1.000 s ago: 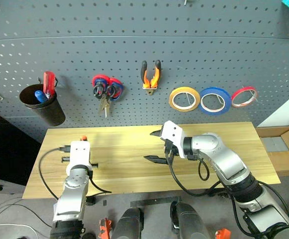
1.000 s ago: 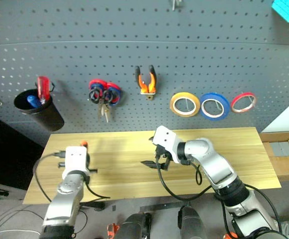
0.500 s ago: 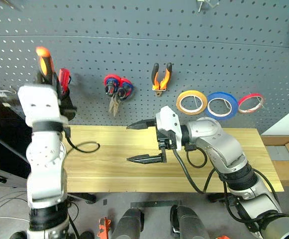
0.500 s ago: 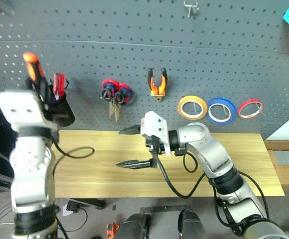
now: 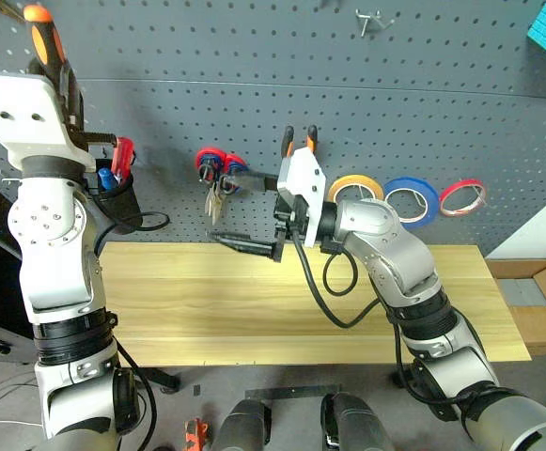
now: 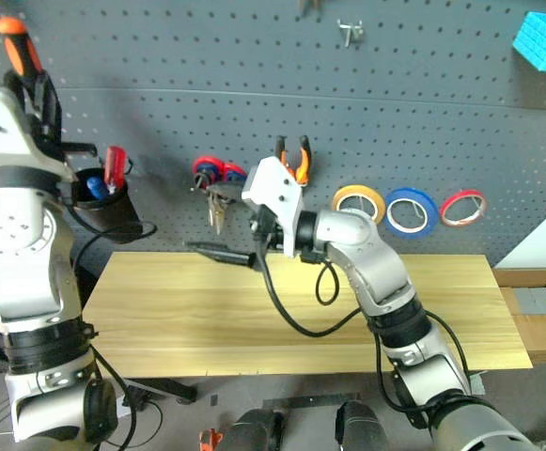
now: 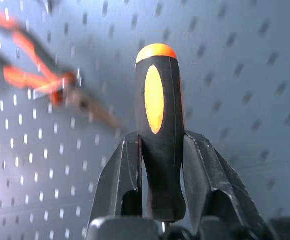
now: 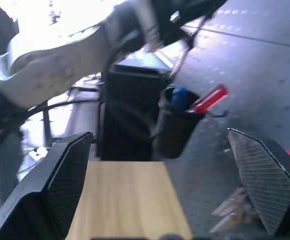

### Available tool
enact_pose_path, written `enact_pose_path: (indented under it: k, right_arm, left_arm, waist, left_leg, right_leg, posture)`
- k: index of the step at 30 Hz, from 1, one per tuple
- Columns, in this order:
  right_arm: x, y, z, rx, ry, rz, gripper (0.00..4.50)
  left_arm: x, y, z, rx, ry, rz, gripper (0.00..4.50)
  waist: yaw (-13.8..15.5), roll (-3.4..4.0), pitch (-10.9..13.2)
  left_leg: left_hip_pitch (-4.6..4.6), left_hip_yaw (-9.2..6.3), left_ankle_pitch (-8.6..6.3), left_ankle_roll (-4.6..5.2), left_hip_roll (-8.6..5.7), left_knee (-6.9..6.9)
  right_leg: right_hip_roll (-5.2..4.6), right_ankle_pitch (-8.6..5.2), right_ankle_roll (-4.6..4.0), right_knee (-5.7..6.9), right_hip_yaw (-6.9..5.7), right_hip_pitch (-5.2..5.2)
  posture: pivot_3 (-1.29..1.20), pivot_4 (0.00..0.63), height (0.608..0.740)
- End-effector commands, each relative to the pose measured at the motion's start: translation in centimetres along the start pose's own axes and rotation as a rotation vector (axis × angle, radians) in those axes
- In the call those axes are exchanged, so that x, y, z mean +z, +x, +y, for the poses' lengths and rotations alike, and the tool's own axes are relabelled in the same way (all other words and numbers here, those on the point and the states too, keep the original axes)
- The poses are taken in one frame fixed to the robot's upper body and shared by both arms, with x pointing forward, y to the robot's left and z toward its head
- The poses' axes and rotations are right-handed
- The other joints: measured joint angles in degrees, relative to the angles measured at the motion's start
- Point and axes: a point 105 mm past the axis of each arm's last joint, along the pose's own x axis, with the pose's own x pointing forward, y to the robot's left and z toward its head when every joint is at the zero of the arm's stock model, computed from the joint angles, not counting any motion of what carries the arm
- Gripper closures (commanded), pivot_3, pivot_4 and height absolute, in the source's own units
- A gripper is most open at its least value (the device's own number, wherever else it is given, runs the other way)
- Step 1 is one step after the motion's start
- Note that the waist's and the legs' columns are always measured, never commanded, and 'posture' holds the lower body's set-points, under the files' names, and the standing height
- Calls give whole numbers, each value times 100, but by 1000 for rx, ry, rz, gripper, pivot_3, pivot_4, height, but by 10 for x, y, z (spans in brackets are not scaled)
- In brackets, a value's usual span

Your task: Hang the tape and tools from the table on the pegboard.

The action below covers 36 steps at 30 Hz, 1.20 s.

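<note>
Desk (image 5: 254,310) in light wood runs across the near part of the scene, its top bare. Above its back edge the right hand (image 5: 246,209) points toward the robot's left with its two black fingers spread wide and nothing between them; the upper finger (image 5: 254,180) reaches in front of the red-and-blue-handled scissors (image 5: 218,169), though whether it touches them is hard to judge from here. Higher, on the left, the left hand (image 7: 159,165) is raised close to the pegboard (image 5: 423,113), its fingers narrowed around the black lower part of the screwdriver (image 7: 157,125), whose orange-capped handle end stands up beyond the fingertips. Below that hand a black cup (image 5: 115,202) hangs on the board with a red-handled screwdriver (image 5: 121,156) and something blue inside it. Further along the board, the orange-and-black pliers (image 6: 293,158) hang handles up just behind the right hand's white housing, and to their right hang the yellow tape (image 5: 357,189), the blue roll (image 5: 410,198) and the red roll (image 5: 463,196) in a row, each just beside the next.
</note>
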Motion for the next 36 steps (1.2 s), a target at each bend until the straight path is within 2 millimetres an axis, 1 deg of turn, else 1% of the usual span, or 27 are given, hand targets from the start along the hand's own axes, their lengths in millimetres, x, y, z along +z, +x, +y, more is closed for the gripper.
enact_pose_path:
  k: [1, 6, 9, 12, 14, 16, 18, 20, 21, 24, 26, 27, 30, 32, 34, 35, 36]
  right_arm:
    - [10, 1, -12, -82, -59, -10, 0]
    - [10, 2, -24, -163, -79, 5, 0]
    - [11, 2, -21, -145, -94, 6, 0]
    - [10, 1, -17, -127, -93, 12, 0]
    - [8, 2, -16, -119, -94, 17, 0]
    - [9, 2, -15, -117, -91, 11, 0]
    - [10, 2, -15, -113, -89, 5, 0]
    - [9, 3, -15, -110, -90, 6, 0]
    - [9, 3, -16, -108, -91, 8, 0]
    - [8, 3, -16, -102, -90, 11, 0]
    - [7, 3, -15, -94, -93, 16, 0]
    - [7, 2, -15, -91, -93, 17, 0]
    - [7, -3, -15, -72, -93, 18, 0]
    - [7, -6, -13, -54, -84, 14, 0]
    - [5, -15, 2, 41, -60, 14, 0]
    - [4, -21, 12, 98, -43, 13, 0]
    - [4, -25, 19, 136, -32, 13, 0]
  left_arm:
    - [5, 7, 4, 1, -7, -71, 3741]
    - [-7, 12, -4, -19, -22, -95, 3741]
    - [-18, 10, -9, -13, 10, -90, 3741]
    - [-23, 5, -14, -11, 23, -97, 3741]
    - [-28, 4, -18, -31, 72, -64, 3741]
    - [-30, 1, -16, -12, 9, -57, 3741]
    - [-33, -2, -11, -5, 34, -52, 2990]
    - [-35, -2, -5, 11, 59, -46, 2411]
    - [-35, -3, -3, 22, 55, -48, 2013]
    - [-30, -3, 2, 34, 55, -62, 948]
    - [-25, -3, -1, 5, 53, -81, 219]
    - [-20, -3, -4, -27, 45, -96, 47]
    - [-2, -4, -17, -138, -49, -120, 47]
    - [4, -7, -25, -211, -105, -117, 47]
    - [5, -18, -42, -358, -198, -61, 47]
    - [4, -28, -54, -453, -219, -28, 47]
    - [3, -35, -61, -513, -230, -3, 47]
  waist:
    - [-4, 0, -1]
    - [-29, -1, -1]
    - [-44, -1, -2]
    - [-59, -2, -3]
    - [-83, -2, -4]
    - [-112, -2, -6]
    - [-155, -3, -10]
    - [-162, -4, -10]
    - [-163, -4, -10]
    - [-171, -4, -13]
    - [-169, -6, -14]
    - [-169, -7, -15]
    - [-170, -11, -17]
    - [-172, -11, -17]
    - [-174, -10, -20]
    - [-176, -8, -22]
    - [-177, -7, -24]
  left_leg:
    - [0, 1, 0, 0, -1, 0]
    - [1, 7, 0, 1, 0, 2]
    - [1, 12, 0, 1, -1, 2]
    - [0, 12, 0, 1, -1, 2]
    - [0, 13, 0, 2, -1, 3]
    - [0, 13, 0, 2, -1, 4]
    - [1, 12, 0, 3, -1, 5]
    - [1, 12, 0, 2, -1, 5]
    - [1, 12, 0, 3, -1, 6]
    - [1, 14, 0, 3, 0, 6]
    - [1, 13, 0, 3, -1, 6]
    - [1, 13, 0, 3, -1, 6]
    - [0, 13, 0, 3, -1, 7]
    - [0, 12, 0, 3, -1, 8]
    - [0, 12, 0, 4, 0, 9]
    - [0, 12, 0, 4, -1, 9]
    - [1, 11, -2, 6, 0, 8]
  right_leg:
    - [-2, 0, 0, 0, 1, 0]
    - [-3, 0, -1, 15, 4, -8]
    - [-7, 0, -1, 16, 6, -10]
    - [-14, 0, -1, 17, 5, -11]
    - [-15, 0, -1, 19, 5, -11]
    - [-17, 0, -1, 21, 6, -11]
    - [-18, 0, -1, 22, 6, -11]
    - [-20, 0, -1, 24, 6, -12]
    - [-20, 0, -1, 24, 6, -12]
    - [-20, 0, -1, 26, 7, -13]
    - [-20, 0, -1, 26, 6, -14]
    - [-20, 0, -1, 26, 6, -14]
    - [-22, 0, -1, 26, 7, -13]
    - [-22, 0, -1, 25, 6, -12]
    - [-22, 0, -1, 26, 6, -11]
    - [-22, 0, -1, 25, 7, -11]
    - [-22, 0, -1, 23, 7, -9]
  posture:
    - [44, 106, 740]
    - [28, 104, 740]
    - [21, 103, 740]
    - [15, 103, 740]
    - [13, 103, 740]
    - [16, 103, 740]
    - [19, 102, 740]
    - [22, 101, 740]
    - [26, 102, 740]
    - [31, 103, 740]
    - [32, 103, 740]
    - [32, 103, 740]
    - [36, 108, 740]
    - [36, 111, 740]
    - [35, 113, 740]
    - [35, 116, 740]
    - [35, 118, 740]
